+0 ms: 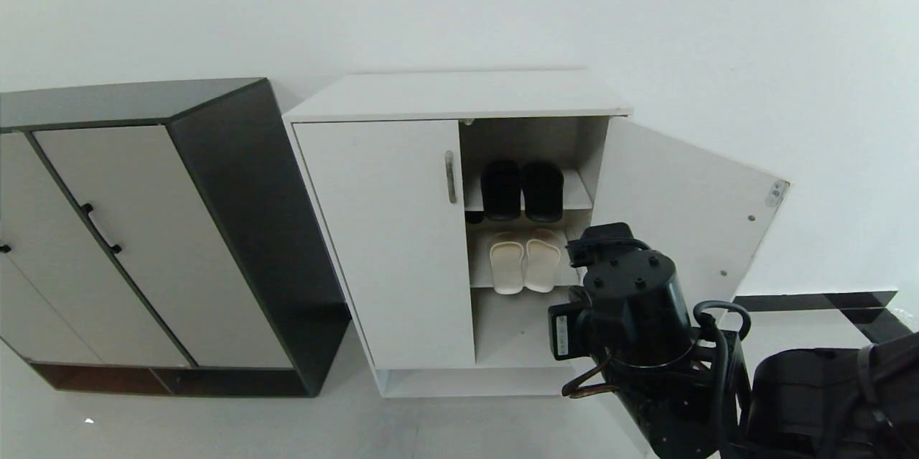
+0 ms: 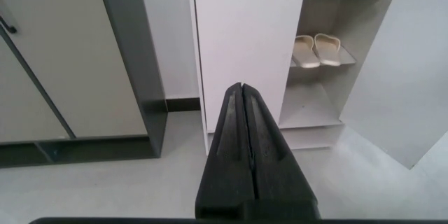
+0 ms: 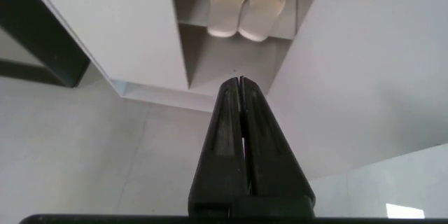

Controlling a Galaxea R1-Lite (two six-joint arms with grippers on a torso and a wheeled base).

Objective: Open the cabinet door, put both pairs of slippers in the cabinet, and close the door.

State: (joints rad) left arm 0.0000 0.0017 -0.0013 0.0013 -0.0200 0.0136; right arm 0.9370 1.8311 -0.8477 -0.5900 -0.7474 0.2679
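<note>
I am finding no text, label, number or sign that can be read. The white cabinet (image 1: 380, 243), its open door (image 1: 682, 215), the black slippers (image 1: 522, 190) and the cream slippers (image 1: 525, 265) are showing no legible print.
</note>
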